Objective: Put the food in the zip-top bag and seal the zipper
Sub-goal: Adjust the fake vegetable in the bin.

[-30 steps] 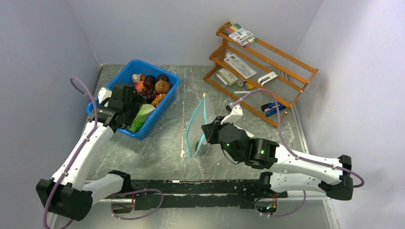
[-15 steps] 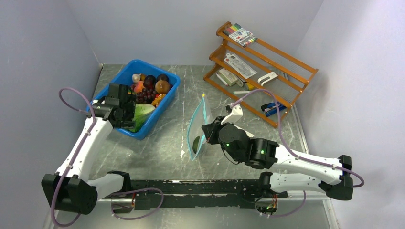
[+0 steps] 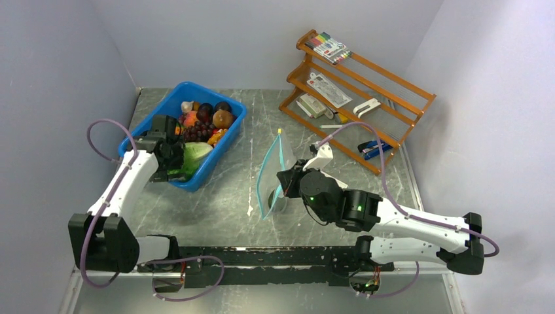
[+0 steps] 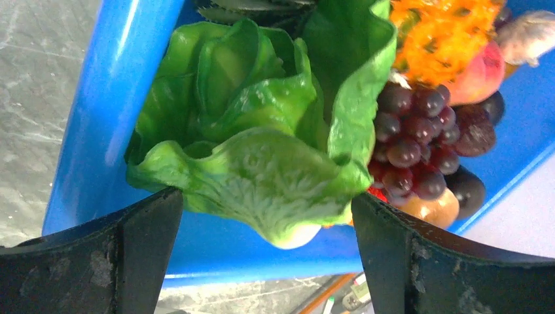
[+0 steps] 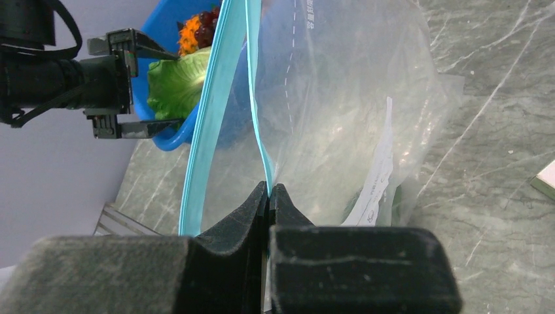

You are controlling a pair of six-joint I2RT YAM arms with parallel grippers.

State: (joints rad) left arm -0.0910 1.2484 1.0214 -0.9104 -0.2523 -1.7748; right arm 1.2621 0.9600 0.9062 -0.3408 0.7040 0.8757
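Observation:
The green lettuce (image 4: 262, 137) lies at the near end of the blue bin (image 3: 171, 110), with purple grapes (image 4: 419, 140), an orange piece (image 4: 445, 36) and a brown round fruit (image 3: 222, 118) behind it. My left gripper (image 4: 265, 216) is open, one finger on each side of the lettuce (image 3: 194, 157), not closed on it. My right gripper (image 5: 269, 190) is shut on the teal zipper (image 5: 255, 111) of the clear zip-top bag (image 3: 271, 176) and holds its mouth open and upright. A dark green food item (image 5: 399, 196) lies inside the bag by the white label (image 5: 376, 190).
An orange wooden rack (image 3: 357, 78) with markers and white stationery packs stands at the back right. Grey walls close in the table on the left, back and right. The bin's front wall (image 4: 98, 118) is just under my left fingers.
My left arm has lowered its open gripper around the lettuce at the bin's near end. The right gripper has kept holding the bag.

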